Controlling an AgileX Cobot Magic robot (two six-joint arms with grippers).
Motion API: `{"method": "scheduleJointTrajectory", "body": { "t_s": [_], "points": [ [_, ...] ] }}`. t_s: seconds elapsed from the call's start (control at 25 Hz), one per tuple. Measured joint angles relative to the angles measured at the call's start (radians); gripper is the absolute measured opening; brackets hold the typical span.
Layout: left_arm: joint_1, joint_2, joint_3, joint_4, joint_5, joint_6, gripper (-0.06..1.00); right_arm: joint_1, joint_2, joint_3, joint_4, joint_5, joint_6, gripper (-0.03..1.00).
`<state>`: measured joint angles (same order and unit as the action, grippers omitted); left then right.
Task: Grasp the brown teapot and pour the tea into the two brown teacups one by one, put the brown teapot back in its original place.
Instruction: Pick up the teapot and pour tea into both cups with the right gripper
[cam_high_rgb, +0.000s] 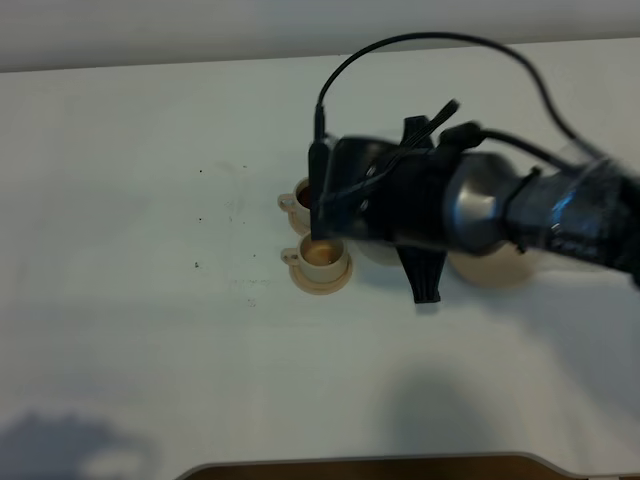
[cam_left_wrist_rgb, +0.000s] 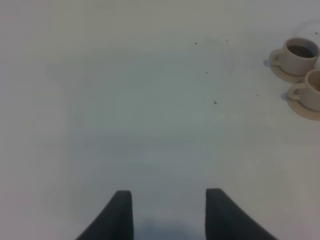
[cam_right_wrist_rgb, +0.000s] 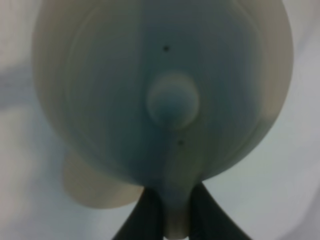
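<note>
The brown teapot (cam_right_wrist_rgb: 165, 95) fills the right wrist view, seen from above its knobbed lid. My right gripper (cam_right_wrist_rgb: 175, 217) is shut on its loop handle. In the high view the right gripper (cam_high_rgb: 335, 215) and its arm hide most of the teapot; a pale part of the teapot (cam_high_rgb: 376, 250) shows just right of the near teacup (cam_high_rgb: 320, 258). The far teacup (cam_high_rgb: 298, 198) holds dark liquid and the near one brownish liquid; each stands on its small saucer. The wide saucer plate (cam_high_rgb: 495, 268) lies bare to the right. My left gripper (cam_left_wrist_rgb: 170, 215) is open and empty over the bare table.
The white table (cam_high_rgb: 130, 250) carries a few dark specks left of the cups. Both cups also show in the left wrist view: the far teacup (cam_left_wrist_rgb: 300, 52) and the near teacup (cam_left_wrist_rgb: 312, 90). A cable (cam_high_rgb: 430, 45) loops above the right arm.
</note>
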<state>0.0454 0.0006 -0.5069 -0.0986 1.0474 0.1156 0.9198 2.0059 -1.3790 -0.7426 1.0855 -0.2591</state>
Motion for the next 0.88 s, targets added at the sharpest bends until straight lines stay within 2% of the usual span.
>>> {"method": "scheduleJointTrajectory", "body": {
  "t_s": [0.28,0.88],
  "points": [
    [0.000,-0.001,0.000,0.000,0.000,0.000,0.37,0.021,0.009,0.001,-0.101,0.010,0.000,0.10],
    [0.000,-0.001,0.000,0.000,0.000,0.000,0.37,0.061,0.052,0.001,-0.162,0.046,-0.003,0.10]
  ]
}}
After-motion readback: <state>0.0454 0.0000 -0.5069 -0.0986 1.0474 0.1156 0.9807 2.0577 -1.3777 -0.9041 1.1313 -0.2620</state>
